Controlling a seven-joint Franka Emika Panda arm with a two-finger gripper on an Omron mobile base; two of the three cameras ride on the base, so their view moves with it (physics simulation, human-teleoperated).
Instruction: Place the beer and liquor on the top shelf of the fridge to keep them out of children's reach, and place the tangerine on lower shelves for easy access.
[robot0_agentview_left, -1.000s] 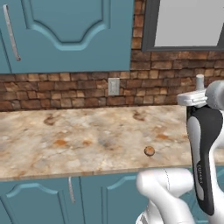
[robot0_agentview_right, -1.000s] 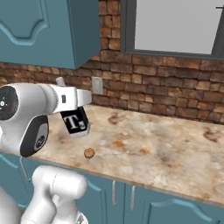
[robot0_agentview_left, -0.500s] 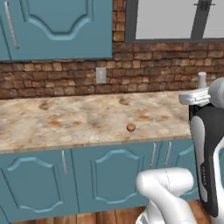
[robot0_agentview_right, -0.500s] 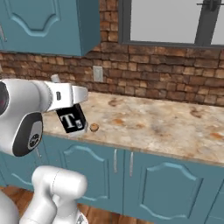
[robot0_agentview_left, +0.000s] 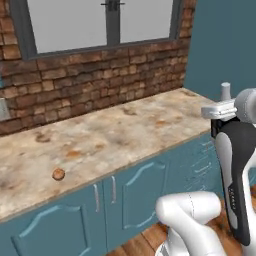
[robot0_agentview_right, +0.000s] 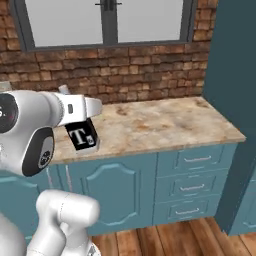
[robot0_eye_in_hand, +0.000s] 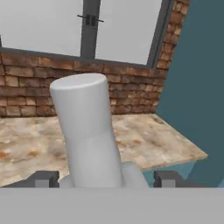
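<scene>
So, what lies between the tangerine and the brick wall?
Only bare countertop, seen in the left base view, separates the tangerine from the brick wall.

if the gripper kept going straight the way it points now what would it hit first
Apart from the liquor bottle it holds, the gripper points over the counter toward the brick wall under the window; likely the wall first, though depth is unclear.

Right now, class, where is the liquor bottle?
The liquor is held in the gripper, off the counter, in front of its left part in the right base view; its pale cap rises before the hand camera.
</scene>
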